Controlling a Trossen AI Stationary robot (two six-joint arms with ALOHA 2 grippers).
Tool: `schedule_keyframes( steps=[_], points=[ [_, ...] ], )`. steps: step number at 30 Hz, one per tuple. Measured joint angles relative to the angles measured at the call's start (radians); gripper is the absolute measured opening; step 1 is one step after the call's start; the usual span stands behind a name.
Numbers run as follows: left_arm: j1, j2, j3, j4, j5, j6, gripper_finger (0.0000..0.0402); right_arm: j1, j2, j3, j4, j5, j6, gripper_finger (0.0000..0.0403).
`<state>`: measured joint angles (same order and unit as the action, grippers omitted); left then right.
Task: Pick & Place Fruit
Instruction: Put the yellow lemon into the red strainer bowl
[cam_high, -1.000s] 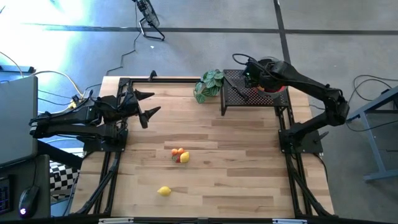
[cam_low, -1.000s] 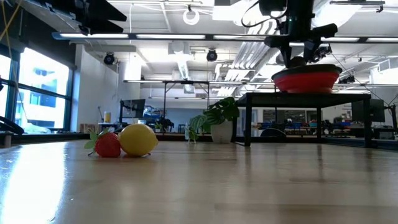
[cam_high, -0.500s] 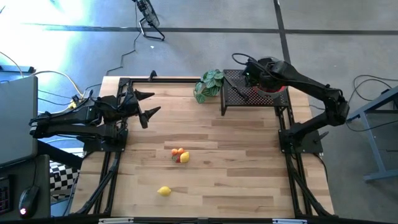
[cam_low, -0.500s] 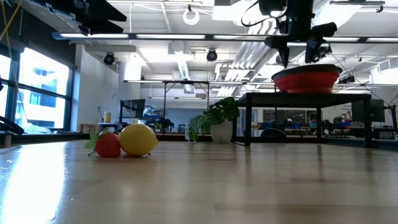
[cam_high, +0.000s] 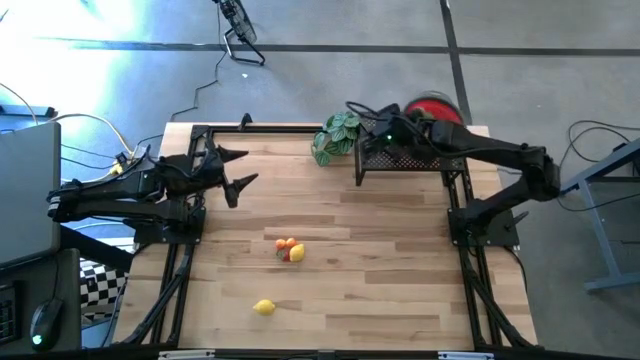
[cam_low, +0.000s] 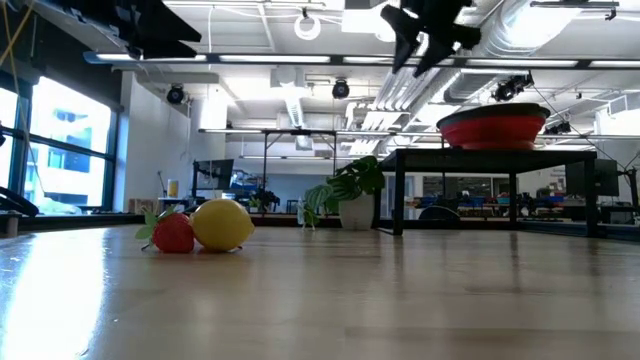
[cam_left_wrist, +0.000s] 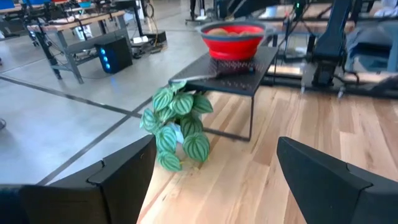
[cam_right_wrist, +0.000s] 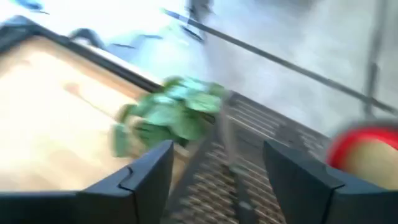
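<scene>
While the right gripper (cam_high: 362, 118) hangs with fingers apart above the black stand (cam_high: 400, 158), near the plant (cam_high: 337, 137), the red bowl (cam_high: 436, 106) sits on that stand with fruit inside; a small cluster of fruit (cam_high: 289, 249) lies mid-table; a lemon (cam_high: 264, 307) lies nearer the front edge; the left gripper (cam_high: 238, 168) waits with fingers spread at the table's left.

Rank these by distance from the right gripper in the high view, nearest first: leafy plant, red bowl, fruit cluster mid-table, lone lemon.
Right gripper, fingers open, is over the black stand's plant-side edge.
1. Leafy plant, just beside it.
2. Red bowl, on the stand's far side.
3. Fruit cluster, mid-table.
4. Lone lemon, near the front edge.
</scene>
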<state>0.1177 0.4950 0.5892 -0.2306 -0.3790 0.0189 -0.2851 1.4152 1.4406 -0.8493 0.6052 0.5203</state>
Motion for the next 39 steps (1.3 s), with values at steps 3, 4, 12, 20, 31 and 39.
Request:
schedule_keyframes(
  steps=[3, 4, 12, 20, 31, 39],
  points=[
    [0.0, 0.0, 0.0, -0.018, 0.0, 0.001, 0.0326, 0.04, 0.012, 0.0, 0.066, -0.013, -0.024, 0.0204],
    [0.0, 0.0, 0.0, -0.016, 0.0, 0.001, 0.0326, 0.054, 0.016, 0.0, 0.087, -0.013, -0.034, 0.0194],
    [0.0, 0.0, 0.0, -0.01, 0.0, 0.0, 0.0326, 0.12, 0.084, 0.0, 0.257, -0.074, -0.227, 0.0125],
    [0.0, 0.0, 0.0, -0.013, 0.001, 0.0, 0.0326, 0.12, 0.209, -0.001, 0.514, -0.424, -0.454, 0.0074],
    [0.0, 0.0, 0.0, -0.013, 0.001, -0.001, 0.0326, 0.121, 0.322, -0.001, 0.66, -0.637, -0.542, 0.005],
    [0.0, 0.0, 0.0, -0.013, 0.026, -0.004, 0.0326, 0.165, 0.329, -0.002, 0.615, -0.631, -0.535, 0.005]
  ],
)
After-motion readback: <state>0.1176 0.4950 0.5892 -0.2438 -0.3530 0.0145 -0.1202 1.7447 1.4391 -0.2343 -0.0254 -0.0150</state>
